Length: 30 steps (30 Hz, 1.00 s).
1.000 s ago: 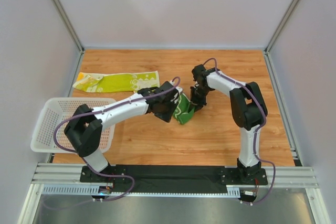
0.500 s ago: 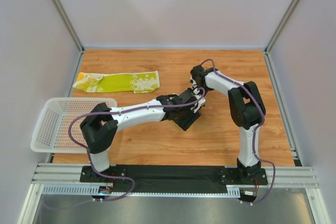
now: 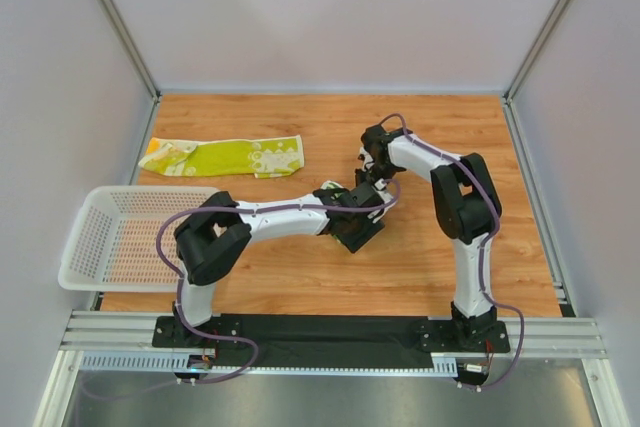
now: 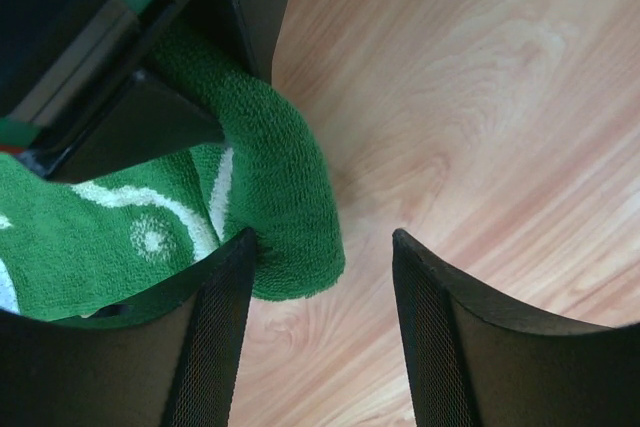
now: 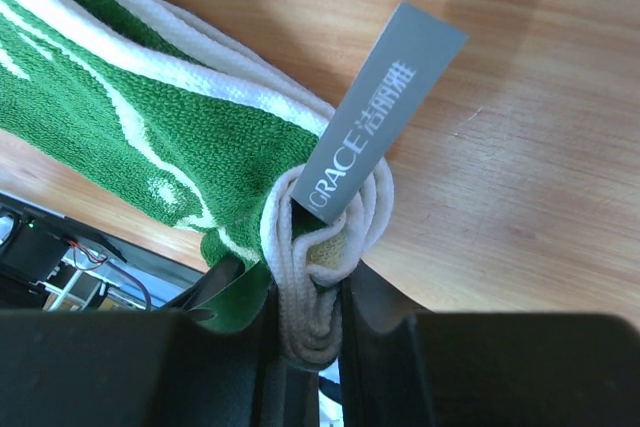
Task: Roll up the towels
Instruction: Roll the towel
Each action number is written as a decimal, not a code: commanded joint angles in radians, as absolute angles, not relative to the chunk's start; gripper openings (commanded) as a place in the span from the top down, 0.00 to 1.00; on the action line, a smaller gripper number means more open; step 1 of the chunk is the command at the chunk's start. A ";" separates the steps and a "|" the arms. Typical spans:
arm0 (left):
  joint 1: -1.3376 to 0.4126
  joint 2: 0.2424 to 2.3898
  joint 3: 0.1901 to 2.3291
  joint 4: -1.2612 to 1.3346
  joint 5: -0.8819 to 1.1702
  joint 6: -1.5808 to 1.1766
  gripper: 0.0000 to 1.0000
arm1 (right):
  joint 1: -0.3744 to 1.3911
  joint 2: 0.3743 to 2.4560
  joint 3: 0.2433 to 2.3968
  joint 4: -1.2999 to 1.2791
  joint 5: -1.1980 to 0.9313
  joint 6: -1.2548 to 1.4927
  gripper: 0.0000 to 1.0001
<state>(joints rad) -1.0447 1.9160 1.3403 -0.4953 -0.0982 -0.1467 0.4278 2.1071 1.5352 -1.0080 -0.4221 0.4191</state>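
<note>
In the left wrist view the dark green towel (image 4: 285,172), with white swirls, lies rolled on the wood. My left gripper (image 4: 325,239) is open. The roll's end sits just inside its left finger (image 4: 215,337) and bare wood fills the rest of the gap. My right gripper (image 5: 310,322) is shut on the bunched white edge of the same green towel (image 5: 130,137), beside a grey label (image 5: 385,107). From above, both grippers (image 3: 362,219) (image 3: 372,185) meet at mid-table and hide most of this towel. The lime-yellow towel (image 3: 225,157) lies flat at the back left.
A white mesh basket (image 3: 85,247) overhangs the table's left edge, close to the left arm's elbow. Grey walls with metal posts enclose the wooden table (image 3: 440,117) on three sides.
My left gripper has opened and slid right, over the green towel, which now barely shows from above. The left arm has stretched out further. The right gripper has kept its grip and barely moved.
</note>
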 commanded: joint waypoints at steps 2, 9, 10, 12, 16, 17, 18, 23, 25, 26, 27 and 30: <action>-1.049 1.944 1.341 -0.453 -0.123 -0.114 0.37 | 0.436 2.134 1.591 -1.034 -0.443 0.402 0.94; -1.048 1.934 1.264 -0.388 -0.178 -0.107 0.37 | 0.437 2.154 1.605 -1.048 -0.449 0.396 0.94; -1.048 1.930 1.253 -0.381 -0.187 -0.106 0.37 | 0.437 2.157 1.605 -1.051 -0.451 0.393 0.94; -1.048 1.939 1.250 -0.380 -0.199 -0.103 0.38 | 0.437 2.166 1.606 -1.057 -0.456 0.388 0.94; -1.046 1.957 1.240 -0.374 -0.207 -0.095 0.51 | 0.436 2.175 1.611 -1.060 -0.463 0.385 0.94; -1.046 1.957 1.235 -0.371 -0.210 -0.095 0.55 | 0.437 2.177 1.611 -1.061 -0.463 0.384 0.94; -1.046 1.954 1.230 -0.359 -0.219 -0.095 0.58 | 0.436 2.178 1.612 -1.063 -0.466 0.383 0.94; -1.034 1.942 1.209 -0.348 -0.218 -0.089 0.76 | 0.436 2.197 1.623 -1.084 -0.466 0.374 0.94; -1.028 1.925 1.212 -0.354 -0.200 -0.086 0.82 | 0.436 2.201 1.621 -1.088 -0.468 0.374 0.93; -1.017 1.918 1.213 -0.359 -0.169 -0.084 0.84 | 0.433 2.204 1.621 -1.091 -0.466 0.374 0.92; -1.012 1.907 1.222 -0.377 -0.157 -0.087 0.87 | 0.433 2.206 1.621 -1.091 -0.463 0.379 0.86; -0.988 1.887 1.255 -0.437 -0.074 -0.106 0.94 | 0.425 2.206 1.624 -1.101 -0.420 0.387 0.66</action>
